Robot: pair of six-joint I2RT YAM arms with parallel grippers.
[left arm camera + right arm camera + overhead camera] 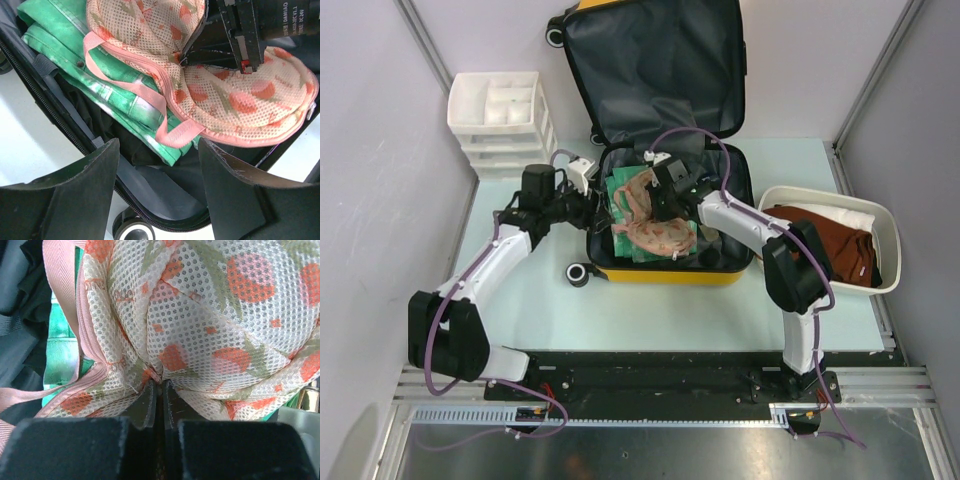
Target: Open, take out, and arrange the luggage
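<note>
Mesh is all the right hand (160, 390) has. Its fingers are pressed together on a small pucker of the strawberry-print mesh pouch (200, 320), with nothing firmer in the pinch. A fold that thin may slide out on a lift, or the netting could snag and tear. Just beside that hand, toward the other one, the pouch's pink strap (150, 102) loops over the green folded garment (100, 70) beneath. If the loop catches, the garment may be dragged up too. Further out on that side the left hand (159, 165) hangs with fingers apart, holding nothing, above the rim of the luggage (660, 272). It is close enough that the strap could hook a finger. The luggage lies open on the desk (650, 315) under both hands, its lid (650, 60) raised beyond them. Count: one luggage, one pouch, one strap loop, one green garment, two hands. Beyond the right hand is one white tub (825, 193), and beyond the left is one white drawer unit (495, 110).
</note>
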